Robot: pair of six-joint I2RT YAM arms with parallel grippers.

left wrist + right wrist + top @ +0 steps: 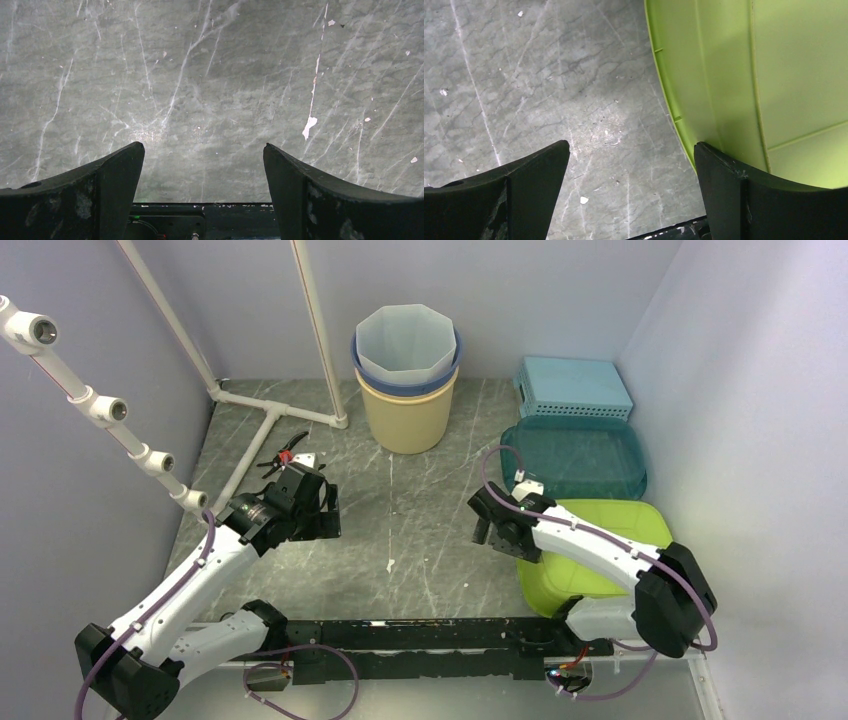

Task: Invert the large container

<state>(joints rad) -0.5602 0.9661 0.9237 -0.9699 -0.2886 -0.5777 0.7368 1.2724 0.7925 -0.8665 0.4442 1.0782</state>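
The large container [600,525] is a lime-green plastic tub lying on the table at the right front, and I cannot tell which way up it lies. In the right wrist view its rim and ribbed wall [774,75] fill the upper right. My right gripper [490,525] hovers open at the tub's left edge. There its jaws [631,145] stand wide, the right fingertip over the rim and bare table between them. My left gripper [318,510] is far off at the left. It [204,147] is open over bare stone and holds nothing.
A stack of buckets [407,370] stands at the back centre. A teal tray [575,455] and a light blue basket [573,387] lie behind the green tub. A white pipe frame [270,410] and a small red-handled tool [285,452] are at the left.
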